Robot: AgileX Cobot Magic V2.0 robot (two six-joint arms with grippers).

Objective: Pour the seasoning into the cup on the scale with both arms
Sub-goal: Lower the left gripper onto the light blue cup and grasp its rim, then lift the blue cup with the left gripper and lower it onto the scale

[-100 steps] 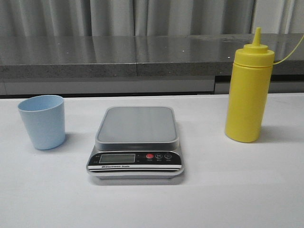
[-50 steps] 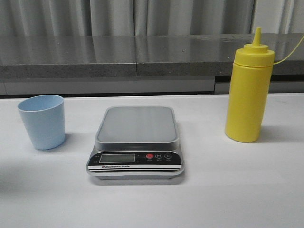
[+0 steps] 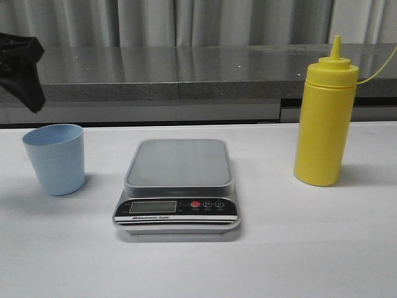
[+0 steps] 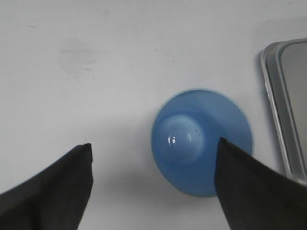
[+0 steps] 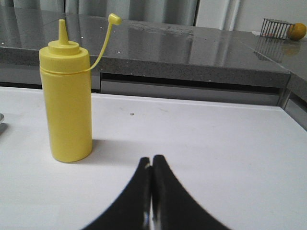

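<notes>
The pale blue cup point(image 3: 54, 158) stands upright on the white table, left of the scale point(image 3: 178, 185). The scale's platform is bare. The yellow seasoning bottle point(image 3: 325, 118) stands upright at the right, cap off and hanging on its tether. My left gripper point(image 3: 25, 74) hovers above the cup, open and empty. In the left wrist view the gripper point(image 4: 153, 148) looks down at a slant into the cup point(image 4: 201, 139), which sits toward one finger. My right gripper point(image 5: 152, 160) is shut and empty, low over the table, apart from the bottle point(image 5: 67, 105).
A grey stone counter point(image 3: 186, 71) runs along the back of the table, with curtains behind. A wire basket with an orange fruit point(image 5: 296, 31) sits on the counter in the right wrist view. The scale's edge point(image 4: 283, 105) shows beside the cup.
My left gripper has come into the front view at the upper left, above the cup. The cup, scale and bottle have not moved.
</notes>
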